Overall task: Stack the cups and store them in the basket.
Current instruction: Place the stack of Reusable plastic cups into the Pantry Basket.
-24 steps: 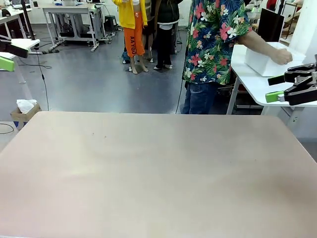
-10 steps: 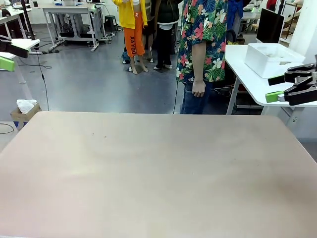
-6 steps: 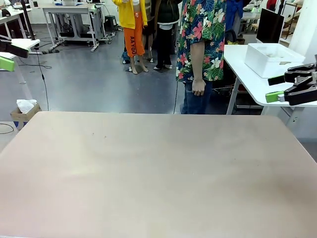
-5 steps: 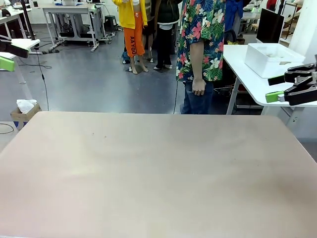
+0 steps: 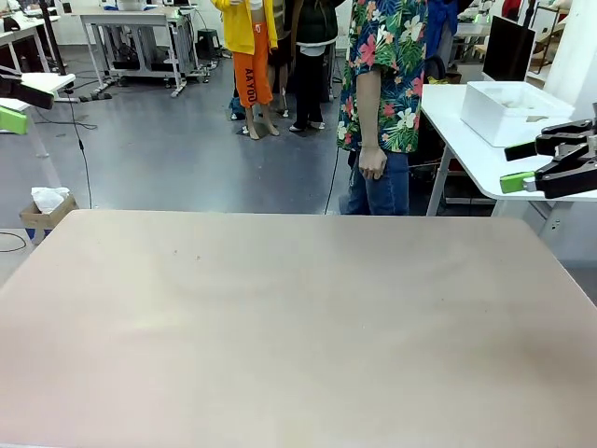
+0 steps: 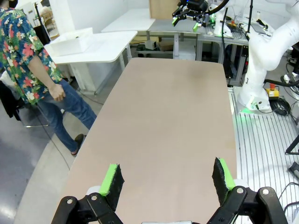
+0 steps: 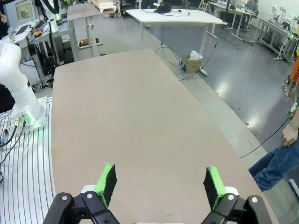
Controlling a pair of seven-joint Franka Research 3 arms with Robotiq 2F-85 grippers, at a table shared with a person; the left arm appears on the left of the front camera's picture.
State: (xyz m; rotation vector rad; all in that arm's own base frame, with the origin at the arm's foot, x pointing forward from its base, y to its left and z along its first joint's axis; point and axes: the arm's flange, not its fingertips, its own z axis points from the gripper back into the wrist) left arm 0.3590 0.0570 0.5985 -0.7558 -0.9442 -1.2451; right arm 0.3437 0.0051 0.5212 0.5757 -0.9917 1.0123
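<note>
Front view showed a wide, pale beige table (image 5: 298, 317) with a bare top. At its far edge stood a person (image 5: 384, 84) in a bright floral shirt and blue jeans, one hand (image 5: 372, 161) hanging loose at the side, holding nothing. To the person's side, on a separate white side table (image 5: 485, 149) beyond the main table's right far corner, sat the basket (image 5: 515, 112), a white rectangular bin, well apart from both arms' reach over the beige top. No cups could be made out; whether any lay inside the bin could not be told.

At the picture's right edge the right gripper (image 5: 522, 166) hung above the table's right side, its black fingers with green pads spread apart and holding nothing. At the far left edge a green pad and a black part of the left gripper (image 5: 11, 107) poked into frame.

Left wrist view looked down the length of the beige table: the left gripper (image 6: 168, 177) had its two green-padded fingers (image 6: 112, 179) wide apart with only bare tabletop between them. The basket (image 6: 70, 42) appeared far off on the white side table, and the person stood beside the table's long edge.

Right wrist view showed the right gripper (image 7: 159, 179) likewise spread wide and empty over the tabletop, with the person's hand (image 7: 290, 131) and jeans at the right edge.
</note>
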